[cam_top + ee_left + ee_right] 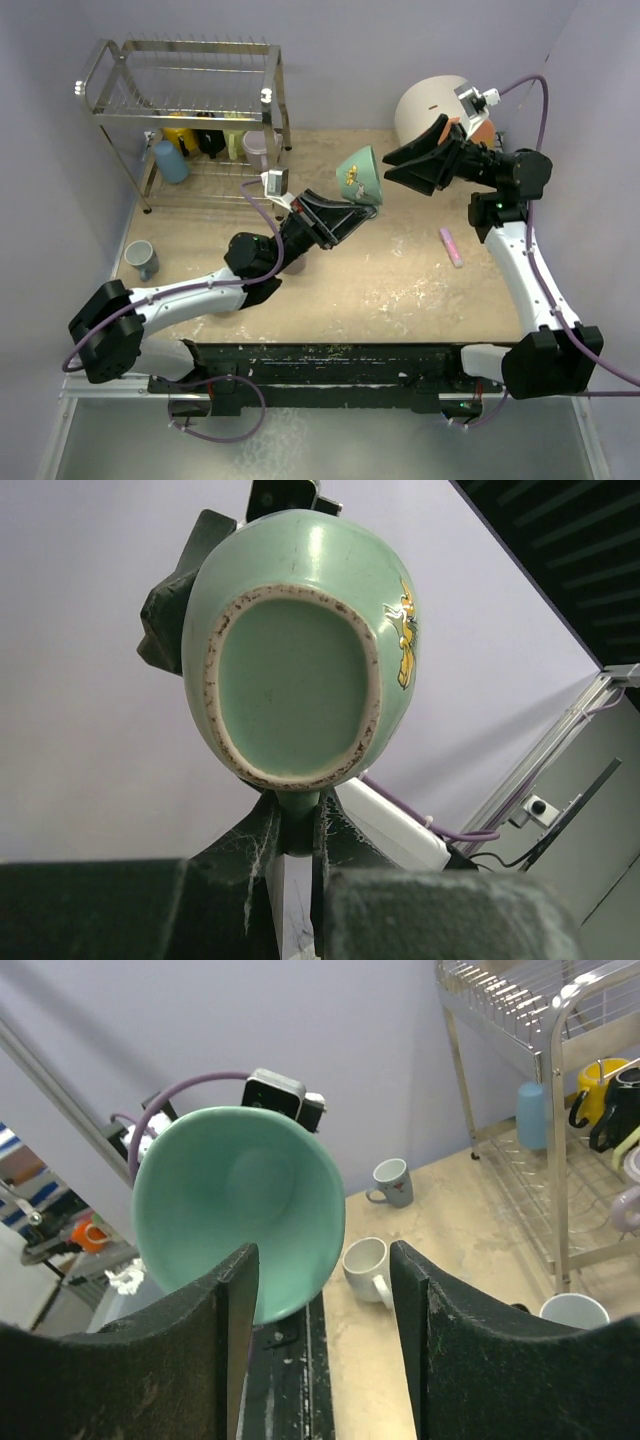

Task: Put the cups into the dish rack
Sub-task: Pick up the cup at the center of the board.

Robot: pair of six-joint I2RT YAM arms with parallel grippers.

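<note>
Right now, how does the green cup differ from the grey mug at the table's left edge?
The green cup is held off the table, tipped sideways, by the left gripper; the grey mug stands upright on the table, free. Both are outside the dish rack.

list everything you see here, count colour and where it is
silver wire two-tier dish rack: 1, silver, far left of tan table
rack's lower tier: 5, blue mug, yellow mug, black mug, pale yellow-green mug, lavender mug
grey mug: 1, grey, on table near left edge
white mug: 1, white, on table near grey mug
white-rimmed cup: 1, cropped, by rack's foot
pale green cup with gold motif: 1, raised mid-table
pink stick: 1, pink, table, right of centre
rounded cream-and-orange box: 1, far right
left gripper: black, shut on pale green cup's handle
right gripper: black, open, facing that cup's mouth
</note>
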